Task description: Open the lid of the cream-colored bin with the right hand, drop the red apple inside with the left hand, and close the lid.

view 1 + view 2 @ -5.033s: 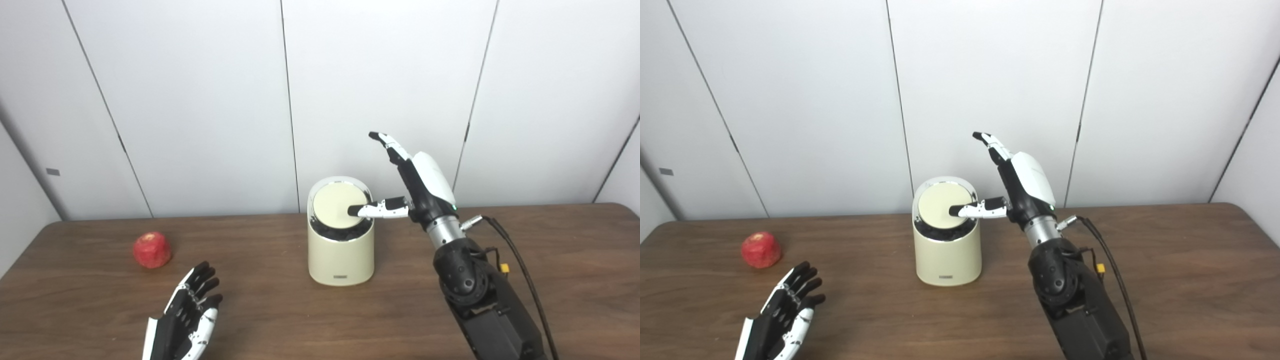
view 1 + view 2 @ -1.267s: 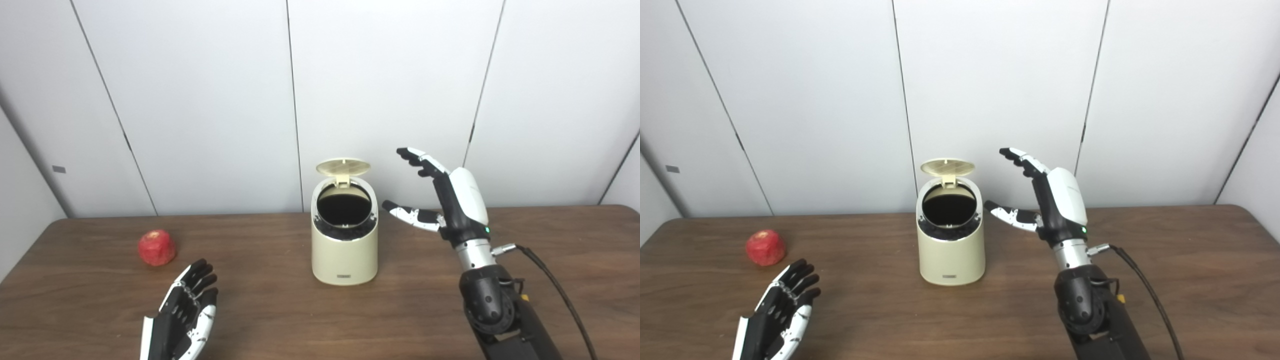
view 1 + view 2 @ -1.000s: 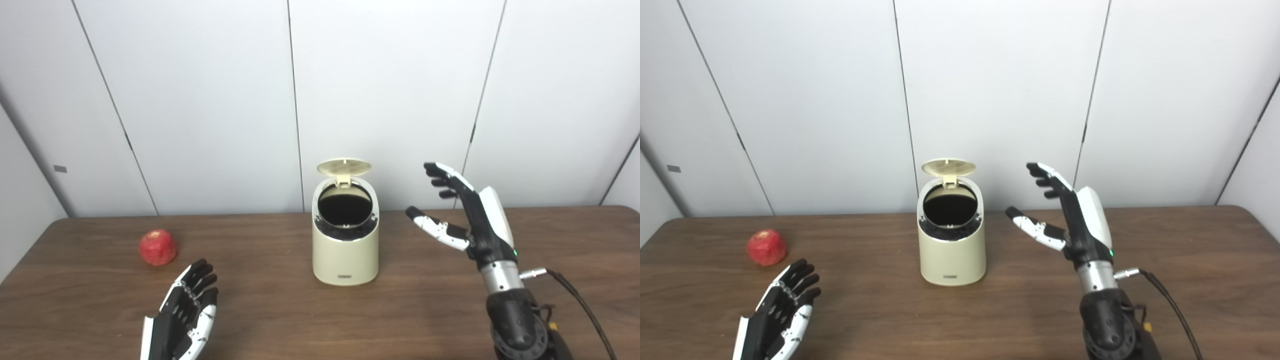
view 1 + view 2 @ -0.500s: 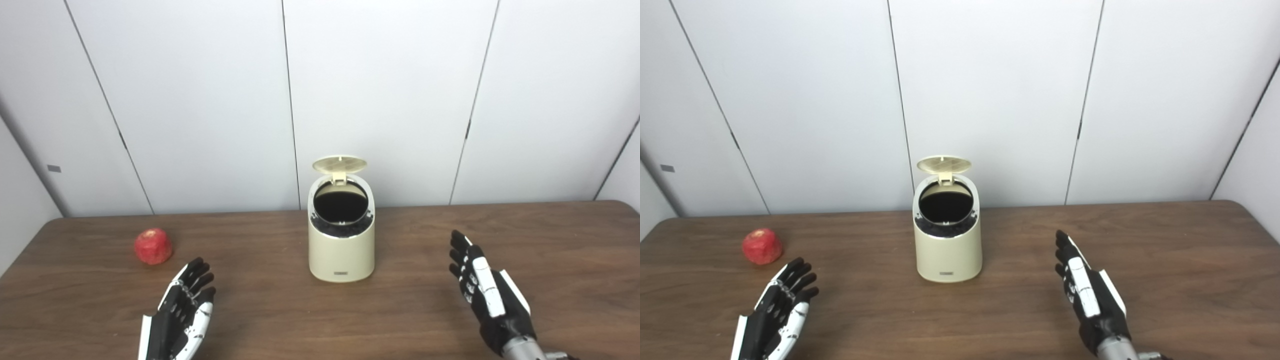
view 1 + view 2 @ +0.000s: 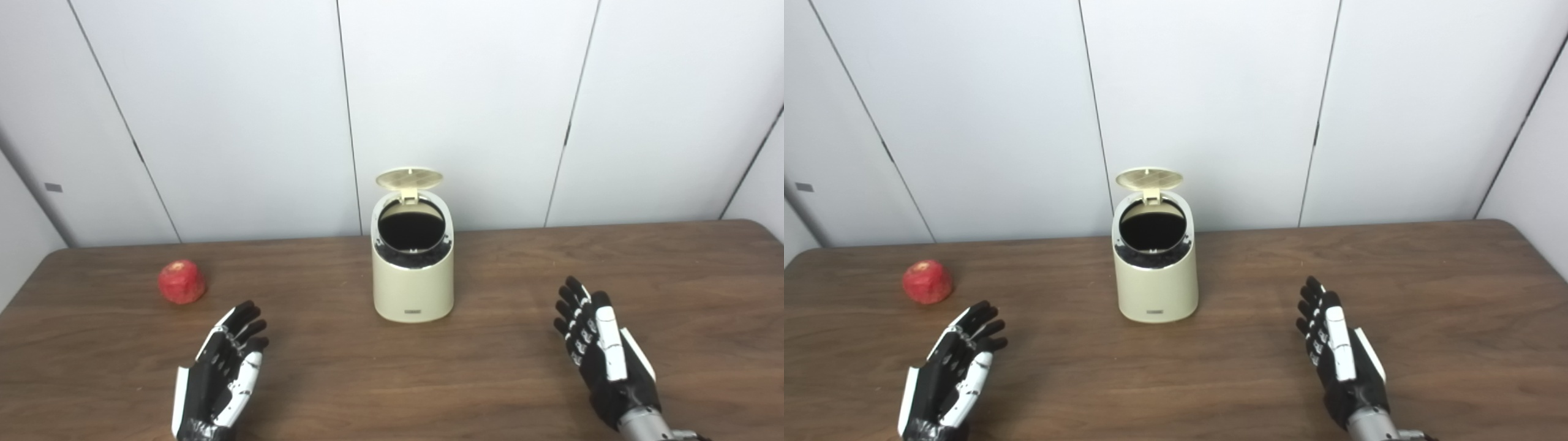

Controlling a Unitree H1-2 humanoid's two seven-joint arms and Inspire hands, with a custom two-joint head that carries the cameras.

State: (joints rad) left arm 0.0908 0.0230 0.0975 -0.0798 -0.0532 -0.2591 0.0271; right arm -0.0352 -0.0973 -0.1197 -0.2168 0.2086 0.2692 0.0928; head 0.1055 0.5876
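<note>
Bright, even, diffuse lighting from overhead; no hard glare. Soft, faint shadows only: beside the base of the bin (image 5: 413, 288) and under the left hand (image 5: 220, 373) on the table (image 5: 502, 380). Bin interior reads as solid black, no detail. Slightly soft focus throughout, mild compression noise on wood grain. Wall panel seams (image 5: 347, 116) lean outward toward both edges, indicating wide-angle distortion.

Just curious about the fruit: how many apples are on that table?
1. The round red apple lies on the brown wooden table, left of the open cream-colored bin. The bin's dark inside shows no detail.
</note>
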